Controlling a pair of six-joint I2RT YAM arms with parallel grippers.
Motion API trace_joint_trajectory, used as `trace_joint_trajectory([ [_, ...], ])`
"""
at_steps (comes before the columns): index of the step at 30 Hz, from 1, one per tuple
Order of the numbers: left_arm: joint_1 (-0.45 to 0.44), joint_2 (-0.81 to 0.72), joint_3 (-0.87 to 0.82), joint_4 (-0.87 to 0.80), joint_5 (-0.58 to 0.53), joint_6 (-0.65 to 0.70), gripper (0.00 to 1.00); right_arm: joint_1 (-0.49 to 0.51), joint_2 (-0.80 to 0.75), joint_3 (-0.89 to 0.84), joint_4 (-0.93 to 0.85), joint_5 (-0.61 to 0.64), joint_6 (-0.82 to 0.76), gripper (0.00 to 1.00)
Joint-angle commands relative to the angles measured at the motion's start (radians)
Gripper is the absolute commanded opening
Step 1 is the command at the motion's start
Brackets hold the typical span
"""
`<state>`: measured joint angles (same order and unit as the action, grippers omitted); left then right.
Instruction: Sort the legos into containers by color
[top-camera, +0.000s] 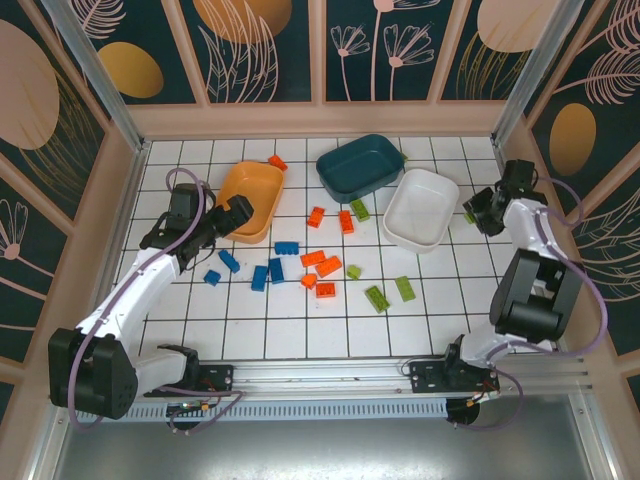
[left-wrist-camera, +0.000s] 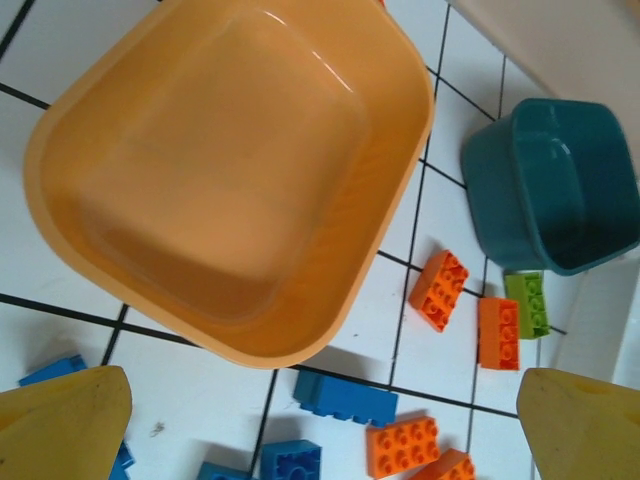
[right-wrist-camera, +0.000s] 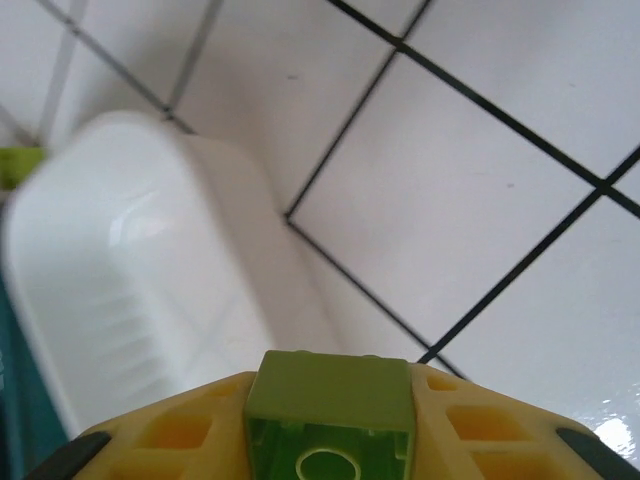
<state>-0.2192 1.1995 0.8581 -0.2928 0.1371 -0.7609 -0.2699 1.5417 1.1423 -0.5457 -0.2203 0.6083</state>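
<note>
Grips a green brick in the right claw, just right of the white tray, near the tabletop's right edge.

**Fig. 1. Two matching table-mounted arms.**
The left arm and right arm have white tubular links, rounded black joint housings and black bases. A lilac cable loops along each arm. The left gripper and right gripper have black bodies. In the wrist views the fingers are yellow wedges, and the right pair has rectangular recesses and dark edges.
</note>
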Motion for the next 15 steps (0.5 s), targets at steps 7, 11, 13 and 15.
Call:
trace_joint_trajectory([
  [7, -0.002, -0.051, -0.063, 0.067, 0.076, -0.128, 0.98, 0.124, -0.079, 0.055, 0.022, -0.138, -0.068, 0.35],
  [11, -0.003, -0.095, -0.096, 0.053, 0.089, -0.137, 0.98, 0.199, -0.031, 0.117, -0.021, -0.144, -0.095, 0.35],
  [13, -0.003, -0.124, -0.118, 0.041, 0.100, -0.140, 0.99, 0.234, 0.019, 0.159, -0.061, -0.127, -0.122, 0.35],
  [15, -0.004, -0.151, -0.145, 0.036, 0.120, -0.137, 0.99, 0.258, 0.065, 0.193, -0.102, -0.088, -0.133, 0.35],
])
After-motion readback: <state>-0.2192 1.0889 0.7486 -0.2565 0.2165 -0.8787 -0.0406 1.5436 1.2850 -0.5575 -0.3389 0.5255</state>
